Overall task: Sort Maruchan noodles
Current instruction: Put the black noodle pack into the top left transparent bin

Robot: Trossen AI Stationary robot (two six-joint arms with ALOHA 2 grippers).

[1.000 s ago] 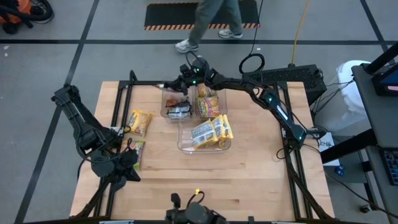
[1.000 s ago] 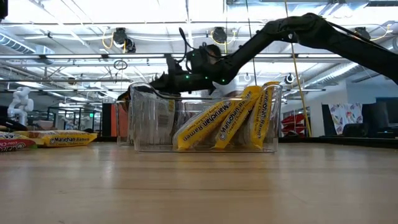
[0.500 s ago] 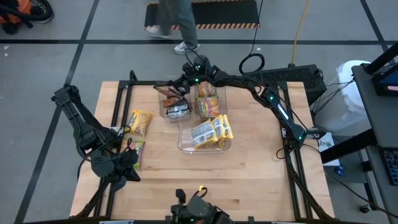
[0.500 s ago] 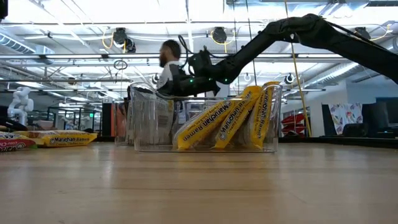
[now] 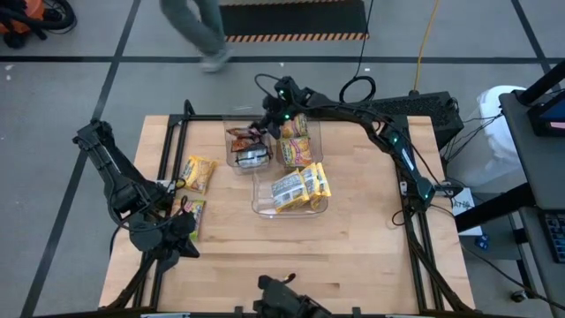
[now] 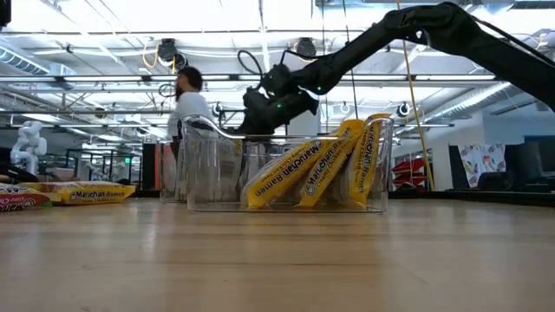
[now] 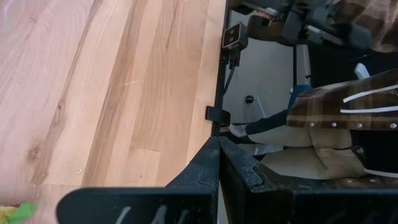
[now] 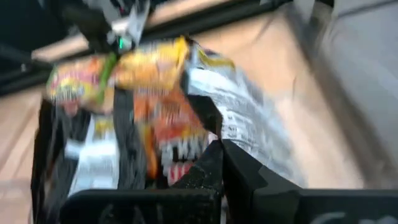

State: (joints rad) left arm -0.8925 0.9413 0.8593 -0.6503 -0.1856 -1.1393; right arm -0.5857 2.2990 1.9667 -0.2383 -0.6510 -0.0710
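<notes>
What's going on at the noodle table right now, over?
Right claw shut, empty, over the far bins. Left claw shut, parked at near left. Two noodle packets unsorted on the table. Nothing in the way.

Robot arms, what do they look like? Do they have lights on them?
Both arms are dark, thin and jointed, like black metal bones. The right arm has small green lights glowing along it and a black cable looping near its wrist. Its pincer is dark. The left arm is dark too, and its pincer has two black pointed fingers.
</notes>
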